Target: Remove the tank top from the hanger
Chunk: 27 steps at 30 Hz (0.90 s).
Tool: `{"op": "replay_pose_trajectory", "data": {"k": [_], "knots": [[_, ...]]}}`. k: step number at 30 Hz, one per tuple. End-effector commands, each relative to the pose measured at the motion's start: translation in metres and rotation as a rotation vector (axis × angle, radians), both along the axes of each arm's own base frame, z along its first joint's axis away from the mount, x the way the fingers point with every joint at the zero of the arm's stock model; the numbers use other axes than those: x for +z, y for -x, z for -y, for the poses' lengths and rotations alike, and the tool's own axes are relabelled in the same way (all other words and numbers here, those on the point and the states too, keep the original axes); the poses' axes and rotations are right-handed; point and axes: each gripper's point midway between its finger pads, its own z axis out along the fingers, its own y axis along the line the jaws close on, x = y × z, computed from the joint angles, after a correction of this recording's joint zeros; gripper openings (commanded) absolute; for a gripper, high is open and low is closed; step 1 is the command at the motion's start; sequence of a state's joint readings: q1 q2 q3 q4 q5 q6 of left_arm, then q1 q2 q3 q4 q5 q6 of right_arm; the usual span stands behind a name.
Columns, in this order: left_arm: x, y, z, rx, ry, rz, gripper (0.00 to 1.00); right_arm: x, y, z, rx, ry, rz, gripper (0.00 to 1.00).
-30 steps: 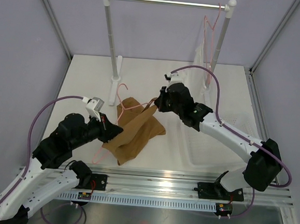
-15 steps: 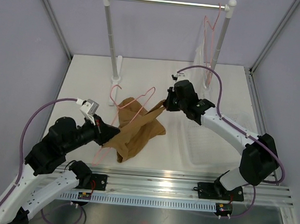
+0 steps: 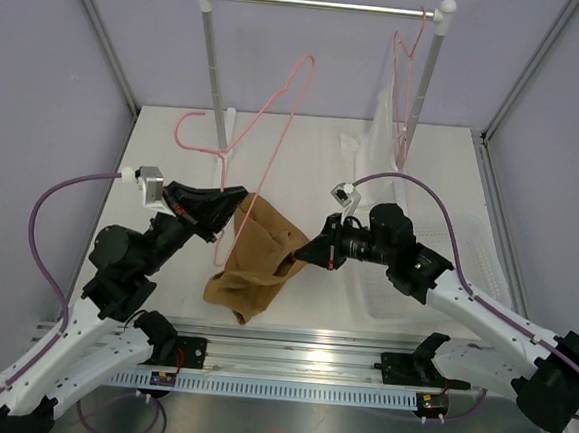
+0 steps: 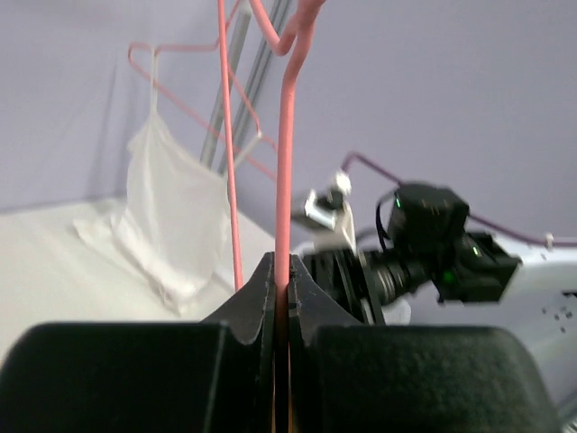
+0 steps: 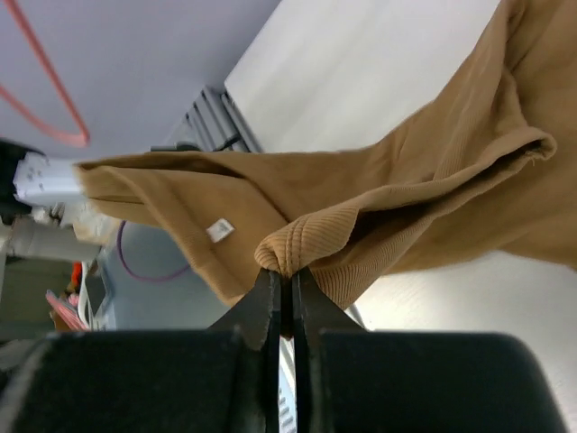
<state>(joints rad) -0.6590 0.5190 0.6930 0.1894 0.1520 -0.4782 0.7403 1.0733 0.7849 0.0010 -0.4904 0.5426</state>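
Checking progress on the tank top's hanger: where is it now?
In the top view the hanger is raised left of centre, by the rack's left post, its wire clamped in the left gripper, just above the tank top.

My right gripper (image 5: 287,278) pinches a ribbed fold of the tank top (image 5: 424,194); the pink hanger (image 5: 43,88) curves at far left.

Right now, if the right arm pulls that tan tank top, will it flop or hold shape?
Probably floppy: the tank top sags in folds from the right end effector. Likely light, since a small pinched ribbed fold lifts it.
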Motion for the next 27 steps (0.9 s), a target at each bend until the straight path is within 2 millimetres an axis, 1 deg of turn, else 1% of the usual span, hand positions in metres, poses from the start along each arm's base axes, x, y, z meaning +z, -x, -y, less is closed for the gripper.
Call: {"op": "replay_pose_trajectory", "data": {"k": [1, 2, 3, 4, 5, 6, 7, 8, 9, 10, 11, 12, 14, 15, 16, 18, 19, 20, 21, 22, 23, 24, 25, 26, 27], "knots": [[0.097, 0.002, -0.020, 0.091, 0.215, 0.283, 0.00, -0.015, 0.025, 0.010, 0.031, 0.086, 0.007, 0.00], [0.102, -0.003, -0.021, 0.115, 0.221, 0.284, 0.00, -0.033, 0.020, 0.022, -0.043, 0.169, -0.019, 0.00], [0.097, -0.018, -0.020, 0.154, 0.208, 0.237, 0.00, -0.034, 0.017, 0.033, -0.097, 0.191, -0.008, 0.00], [0.109, -0.025, -0.026, 0.199, 0.228, 0.214, 0.00, -0.044, 0.012, 0.045, -0.165, 0.237, -0.021, 0.00], [0.112, -0.027, -0.030, 0.220, 0.227, 0.198, 0.00, -0.043, 0.014, 0.049, -0.176, 0.234, -0.012, 0.00], [0.102, -0.036, -0.027, 0.244, 0.179, 0.143, 0.00, -0.036, 0.015, 0.052, -0.188, 0.210, 0.001, 0.00], [0.098, -0.041, -0.027, 0.256, 0.156, 0.113, 0.00, -0.035, 0.017, 0.053, -0.189, 0.203, 0.001, 0.00], [0.104, -0.041, -0.030, 0.270, 0.152, 0.096, 0.00, -0.032, 0.018, 0.053, -0.185, 0.193, 0.002, 0.01], [0.083, -0.050, -0.029, 0.295, 0.087, 0.011, 0.00, -0.031, 0.018, 0.050, -0.177, 0.192, 0.002, 0.13], [0.073, -0.052, -0.029, 0.301, 0.056, -0.030, 0.00, -0.030, 0.017, 0.048, -0.170, 0.189, 0.002, 0.17], [0.074, -0.050, -0.031, 0.307, 0.042, -0.057, 0.00, -0.029, 0.016, 0.044, -0.155, 0.178, 0.003, 0.23], [0.048, -0.053, -0.032, 0.326, -0.029, -0.144, 0.00, -0.035, 0.014, 0.039, -0.146, 0.190, -0.015, 0.51], [0.032, -0.049, -0.039, 0.342, -0.061, -0.212, 0.00, -0.028, 0.012, 0.032, -0.125, 0.174, -0.006, 0.63], [0.011, -0.048, -0.044, 0.361, -0.108, -0.274, 0.00, -0.027, 0.010, 0.030, -0.129, 0.178, -0.005, 0.74], [0.006, -0.044, -0.047, 0.362, -0.113, -0.298, 0.00, -0.016, 0.006, 0.030, -0.140, 0.170, 0.017, 0.99], [-0.009, -0.042, -0.051, 0.379, -0.181, -0.363, 0.00, -0.011, -0.005, 0.038, -0.201, 0.208, 0.049, 1.00], [-0.020, -0.049, -0.046, 0.386, -0.230, -0.399, 0.00, 0.001, -0.007, 0.041, -0.219, 0.214, 0.063, 0.99], [-0.023, -0.052, -0.045, 0.389, -0.260, -0.414, 0.00, 0.006, -0.013, 0.045, -0.252, 0.224, 0.085, 1.00], [-0.025, -0.054, -0.043, 0.389, -0.295, -0.439, 0.00, 0.013, -0.015, 0.048, -0.265, 0.225, 0.098, 0.99], [-0.025, -0.058, -0.040, 0.391, -0.322, -0.444, 0.00, 0.025, -0.016, 0.049, -0.277, 0.213, 0.115, 0.99], [-0.038, -0.071, -0.030, 0.390, -0.375, -0.482, 0.00, 0.028, -0.016, 0.052, -0.283, 0.217, 0.119, 1.00], [-0.039, -0.074, -0.025, 0.378, -0.401, -0.495, 0.00, 0.034, -0.014, 0.054, -0.286, 0.204, 0.129, 0.99], [-0.018, -0.078, -0.022, 0.377, -0.389, -0.467, 0.00, 0.038, -0.013, 0.055, -0.289, 0.194, 0.130, 1.00], [-0.017, -0.087, -0.018, 0.385, -0.409, -0.480, 0.00, 0.040, -0.012, 0.057, -0.293, 0.191, 0.130, 0.99], [-0.028, -0.102, -0.011, 0.400, -0.465, -0.528, 0.00, 0.044, -0.010, 0.059, -0.299, 0.179, 0.135, 1.00]]}}
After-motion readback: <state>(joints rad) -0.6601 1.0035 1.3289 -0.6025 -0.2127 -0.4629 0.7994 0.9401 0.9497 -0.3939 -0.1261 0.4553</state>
